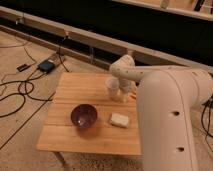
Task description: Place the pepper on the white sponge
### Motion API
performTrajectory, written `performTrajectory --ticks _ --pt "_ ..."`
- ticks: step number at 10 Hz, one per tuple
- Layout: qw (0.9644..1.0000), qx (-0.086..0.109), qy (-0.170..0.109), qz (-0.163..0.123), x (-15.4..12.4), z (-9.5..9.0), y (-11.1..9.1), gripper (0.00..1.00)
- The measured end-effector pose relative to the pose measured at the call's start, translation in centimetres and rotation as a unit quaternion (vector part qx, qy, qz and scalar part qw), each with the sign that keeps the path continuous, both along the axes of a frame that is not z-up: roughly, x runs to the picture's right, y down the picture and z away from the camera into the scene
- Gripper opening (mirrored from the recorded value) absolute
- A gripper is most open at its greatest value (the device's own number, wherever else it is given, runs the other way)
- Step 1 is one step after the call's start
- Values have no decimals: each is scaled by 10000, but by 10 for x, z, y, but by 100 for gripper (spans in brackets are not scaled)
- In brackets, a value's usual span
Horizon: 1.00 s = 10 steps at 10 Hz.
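Observation:
The white sponge (119,120) lies flat on the wooden table (75,90), right of the dark purple bowl (83,115). My gripper (125,93) hangs low over the table's far right part, just right of the white paper cup (112,87) and a short way behind the sponge. A small orange sliver, likely the pepper (133,96), shows at the gripper's right side. Most of it is hidden by the gripper and arm, and I cannot tell whether it is held or lying on the table.
My big white arm (170,120) covers the table's right edge. Black cables (20,92) and a small dark box (46,65) lie on the floor to the left. A low dark wall (100,30) runs behind the table.

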<state>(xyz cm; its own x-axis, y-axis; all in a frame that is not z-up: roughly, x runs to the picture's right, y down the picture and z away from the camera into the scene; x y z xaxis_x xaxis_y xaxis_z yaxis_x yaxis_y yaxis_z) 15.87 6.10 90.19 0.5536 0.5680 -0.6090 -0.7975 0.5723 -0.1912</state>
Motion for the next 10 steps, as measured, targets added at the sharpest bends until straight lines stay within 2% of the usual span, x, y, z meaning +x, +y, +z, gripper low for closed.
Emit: performTrajectory --ticks 2,5,7,10 --pt "9995 6 -291 -137 10 17 6 65" --pt "9990 -46 -401 -174 33 33 11 65" --pt "9987 -157 -456 -185 57 45 17 65" --pt "9977 -271 -592 -164 74 59 14 65"
